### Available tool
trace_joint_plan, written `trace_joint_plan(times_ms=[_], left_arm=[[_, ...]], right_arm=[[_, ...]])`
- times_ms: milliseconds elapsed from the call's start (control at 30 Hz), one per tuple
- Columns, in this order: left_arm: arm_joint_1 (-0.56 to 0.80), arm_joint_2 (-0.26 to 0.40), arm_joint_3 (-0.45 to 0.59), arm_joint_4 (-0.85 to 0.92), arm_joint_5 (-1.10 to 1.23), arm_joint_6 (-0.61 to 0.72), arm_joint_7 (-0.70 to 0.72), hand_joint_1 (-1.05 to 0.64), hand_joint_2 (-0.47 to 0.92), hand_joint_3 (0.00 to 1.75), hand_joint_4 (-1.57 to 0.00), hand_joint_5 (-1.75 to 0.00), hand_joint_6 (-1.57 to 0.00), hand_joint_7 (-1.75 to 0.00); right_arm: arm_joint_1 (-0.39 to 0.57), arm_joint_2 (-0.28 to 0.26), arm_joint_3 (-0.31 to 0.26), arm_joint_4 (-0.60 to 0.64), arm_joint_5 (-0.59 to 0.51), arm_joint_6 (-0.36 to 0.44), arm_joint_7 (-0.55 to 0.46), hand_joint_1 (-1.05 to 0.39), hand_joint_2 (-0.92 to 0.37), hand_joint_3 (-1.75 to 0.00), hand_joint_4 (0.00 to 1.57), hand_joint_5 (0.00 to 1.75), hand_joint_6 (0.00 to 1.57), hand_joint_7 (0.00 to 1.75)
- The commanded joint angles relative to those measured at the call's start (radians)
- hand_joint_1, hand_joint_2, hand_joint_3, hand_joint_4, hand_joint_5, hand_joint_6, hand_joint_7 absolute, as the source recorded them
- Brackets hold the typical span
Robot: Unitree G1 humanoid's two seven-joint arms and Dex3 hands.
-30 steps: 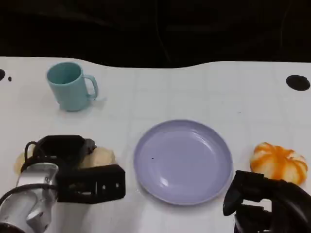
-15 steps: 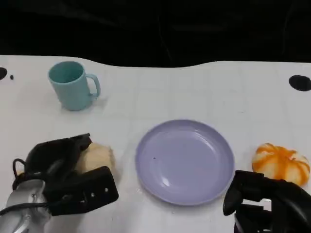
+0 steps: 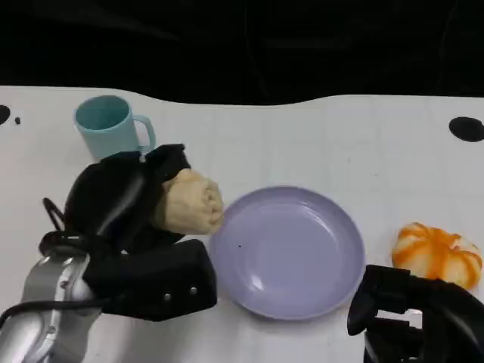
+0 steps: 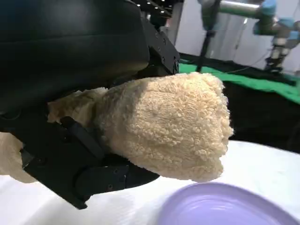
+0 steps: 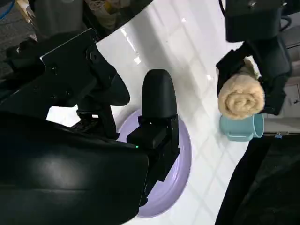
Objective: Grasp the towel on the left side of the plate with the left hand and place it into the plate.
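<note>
My left hand (image 3: 125, 200) grips a rolled beige towel (image 3: 190, 201) and holds it lifted above the table, just left of the lavender plate (image 3: 287, 249). In the left wrist view the towel (image 4: 168, 124) sticks out from the black fingers, with the plate's rim (image 4: 211, 206) below it. The right wrist view shows the towel (image 5: 241, 97) held in the left hand (image 5: 262, 56) beside the plate (image 5: 180, 159). My right hand (image 3: 412, 314) rests at the table's front right, holding nothing, its fingers (image 5: 157, 112) apart over the plate's edge.
A light blue mug (image 3: 112, 127) stands at the back left, just behind my left hand. An orange-and-white pumpkin-shaped object (image 3: 437, 253) lies right of the plate. Black round marks (image 3: 465, 128) sit near the table's right and left edges.
My left hand closed on the towel, lifted it off the table and carried it right and away toward the plate's left rim. The right hand has not moved.
</note>
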Motion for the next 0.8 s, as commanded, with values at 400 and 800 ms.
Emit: trace_joint_plan(times_ms=[400, 800], left_arm=[[-0.100, -0.137, -0.115, -0.057, 0.050, 0.065, -0.142, -0.23, 0.41, 1.19, -0.94, -1.75, -0.70, -1.75], [-0.173, -0.203, -0.202, 0.026, 0.071, 0.147, -0.264, -0.26, 0.65, 0.79, -0.73, -1.73, -0.74, -1.17]], right_arm=[[-0.002, -0.008, 0.006, -0.011, 0.003, 0.014, -0.013, -0.04, -0.52, -1.30, 0.74, 1.75, 0.63, 1.59], [-0.003, -0.007, 0.014, -0.024, 0.001, 0.027, -0.023, -0.03, -0.52, -1.30, 0.73, 1.75, 0.63, 1.59]])
